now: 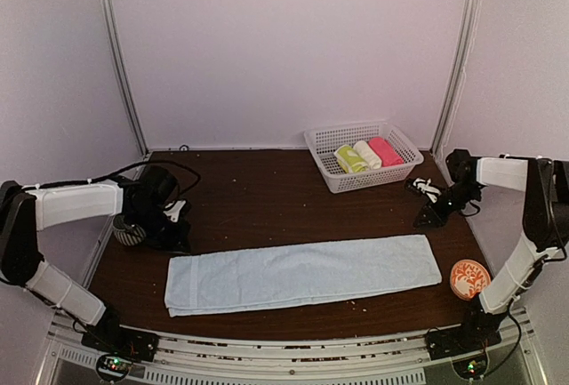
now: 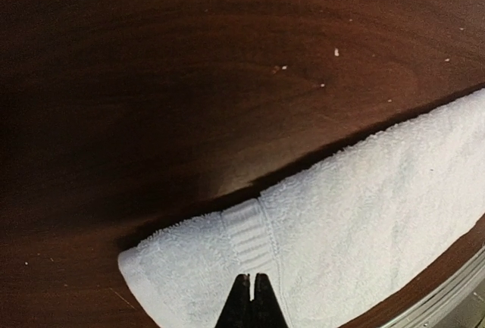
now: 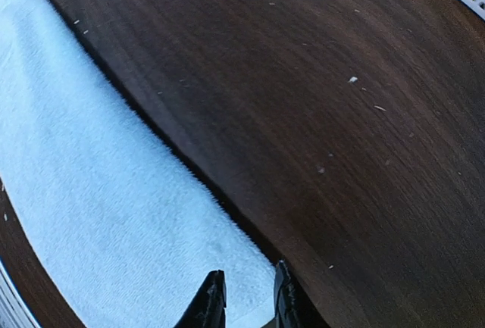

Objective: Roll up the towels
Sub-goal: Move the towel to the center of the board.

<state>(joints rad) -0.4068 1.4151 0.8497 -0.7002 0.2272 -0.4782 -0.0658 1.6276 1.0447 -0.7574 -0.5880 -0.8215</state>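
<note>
Blue towel: the pale blue towel lies flat on the dark table as a long folded strip, running left to right across the near half, not yet rolled
Yellow-green towel: the yellow-green towel is rolled up in the white basket at the far right, beside the cream roll and the pink roll
Left gripper: the left gripper has its jaws pressed together over the blue towel's left end, near the woven band; I cannot tell whether it touches the cloth
Right gripper: the right gripper has its jaws slightly apart over the towel's right end, at its far edge
Near right edge: an orange disc lies there
</note>
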